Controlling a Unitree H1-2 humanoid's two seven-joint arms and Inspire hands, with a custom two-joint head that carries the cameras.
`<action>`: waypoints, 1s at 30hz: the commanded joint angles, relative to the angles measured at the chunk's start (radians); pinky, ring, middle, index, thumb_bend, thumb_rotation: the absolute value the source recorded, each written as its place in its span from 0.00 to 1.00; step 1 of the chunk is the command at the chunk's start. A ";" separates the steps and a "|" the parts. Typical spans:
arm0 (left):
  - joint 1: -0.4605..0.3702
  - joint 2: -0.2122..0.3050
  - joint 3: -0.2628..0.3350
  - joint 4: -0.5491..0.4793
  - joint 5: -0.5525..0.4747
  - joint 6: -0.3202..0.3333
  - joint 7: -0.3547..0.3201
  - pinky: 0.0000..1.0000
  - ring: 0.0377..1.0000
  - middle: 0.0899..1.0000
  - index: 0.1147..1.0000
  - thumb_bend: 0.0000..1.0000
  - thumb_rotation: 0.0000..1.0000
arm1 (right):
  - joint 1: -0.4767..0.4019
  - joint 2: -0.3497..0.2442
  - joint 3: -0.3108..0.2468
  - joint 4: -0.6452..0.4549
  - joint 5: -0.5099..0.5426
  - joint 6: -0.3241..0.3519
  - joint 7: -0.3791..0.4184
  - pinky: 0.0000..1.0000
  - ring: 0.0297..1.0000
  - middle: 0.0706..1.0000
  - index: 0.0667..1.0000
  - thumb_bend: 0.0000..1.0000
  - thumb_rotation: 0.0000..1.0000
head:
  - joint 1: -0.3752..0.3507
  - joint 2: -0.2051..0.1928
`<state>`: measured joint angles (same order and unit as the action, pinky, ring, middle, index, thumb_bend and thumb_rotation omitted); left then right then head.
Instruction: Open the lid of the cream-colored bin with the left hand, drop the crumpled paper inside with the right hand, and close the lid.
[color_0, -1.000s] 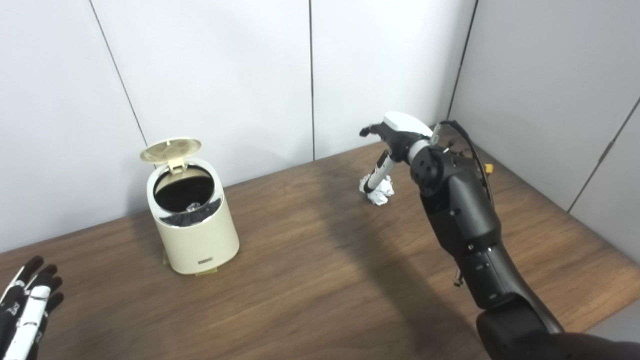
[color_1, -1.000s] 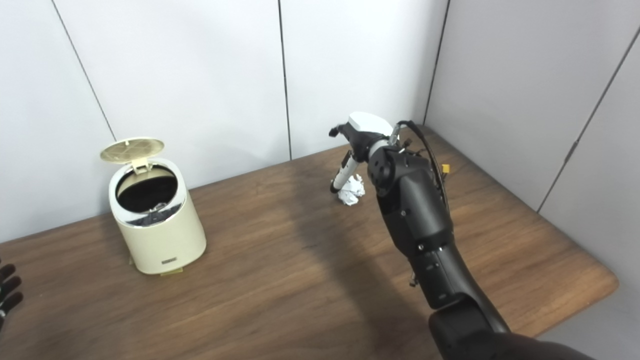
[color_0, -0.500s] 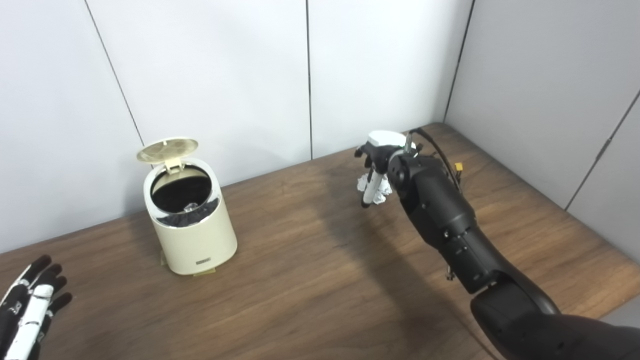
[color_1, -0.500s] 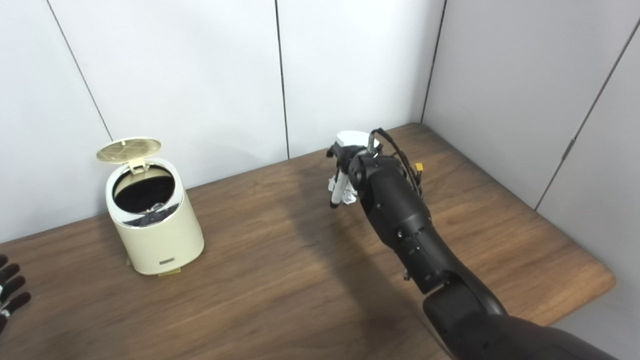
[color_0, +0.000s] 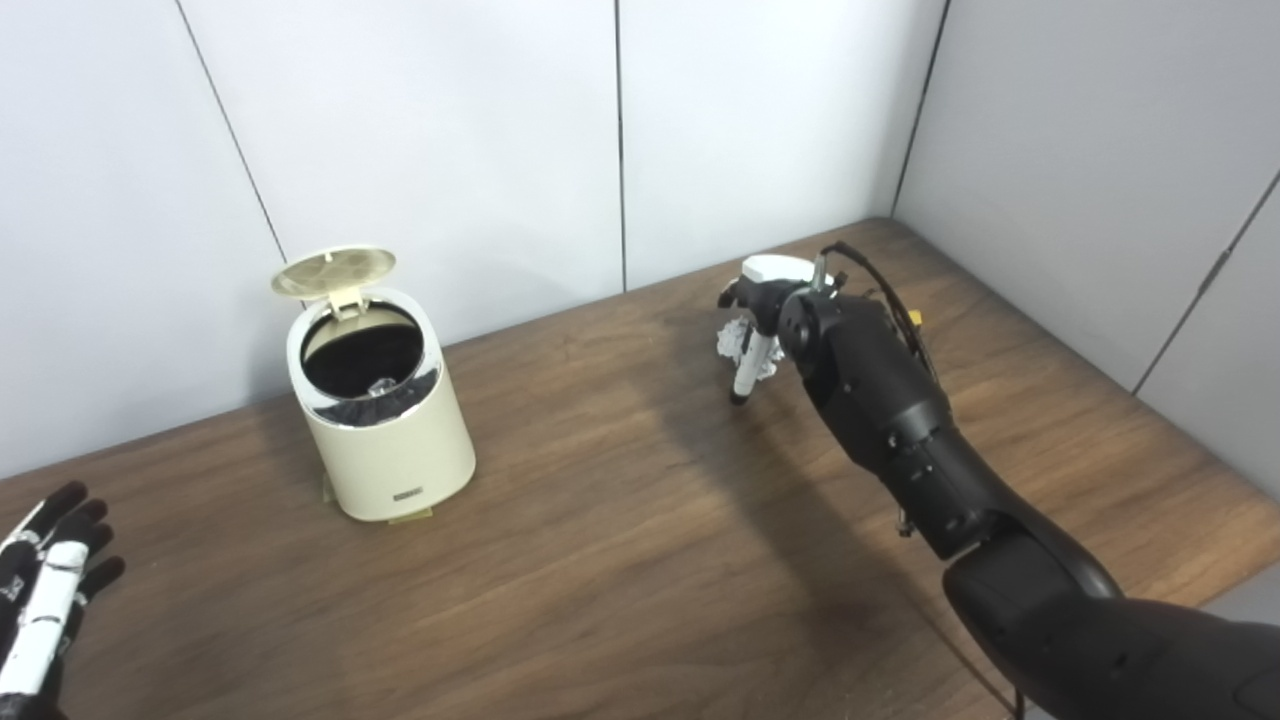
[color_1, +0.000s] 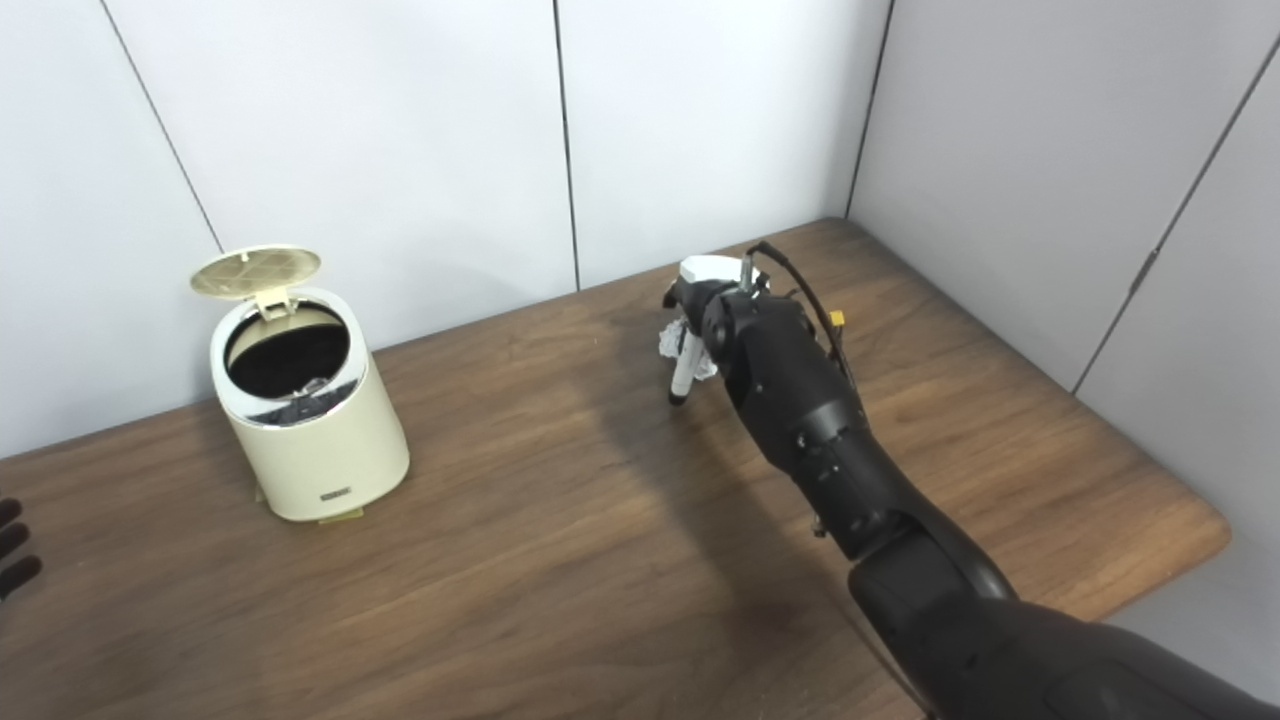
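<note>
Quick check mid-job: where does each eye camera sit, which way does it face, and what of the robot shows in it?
Left eye view: on the head, looking down at the table; shows the left hand and the right hand at the crumpled paper.
Right eye view: beside it, same aim; the left hand is nearly cut off.
Shared: the cream-colored bin, its lid up.

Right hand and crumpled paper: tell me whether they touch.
Cannot tell. In both eye views the right hand overlaps the crumpled paper, hiding any contact or gap.
</note>
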<state>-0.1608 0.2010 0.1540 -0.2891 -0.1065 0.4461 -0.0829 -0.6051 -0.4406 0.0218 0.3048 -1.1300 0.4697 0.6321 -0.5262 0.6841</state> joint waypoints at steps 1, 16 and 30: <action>-0.029 0.016 -0.004 -0.037 0.004 -0.008 0.001 0.87 0.91 0.89 0.91 0.57 0.62 | -0.031 -0.024 -0.042 -0.014 0.006 0.000 -0.057 0.75 0.88 0.90 0.87 0.88 0.11 | -0.001 0.001; -0.033 0.025 -0.034 -0.066 0.026 0.018 0.004 0.95 0.94 0.91 0.93 0.58 0.62 | -0.020 0.074 -0.305 -0.034 0.096 0.000 -0.143 0.71 0.77 0.76 0.80 0.92 0.10 | 0.026 0.009; -0.041 0.025 -0.065 -0.092 0.060 0.023 0.012 1.00 0.98 0.95 0.97 0.49 0.63 | -0.014 0.115 -0.309 -0.061 0.080 0.000 -0.100 0.71 0.78 0.79 0.81 0.91 0.09 | 0.056 0.025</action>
<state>-0.1606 0.2079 0.0914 -0.3524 -0.0628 0.4654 -0.0814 -0.5745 -0.3103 -0.2884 0.2857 -1.0431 0.4698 0.5372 -0.4694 0.7087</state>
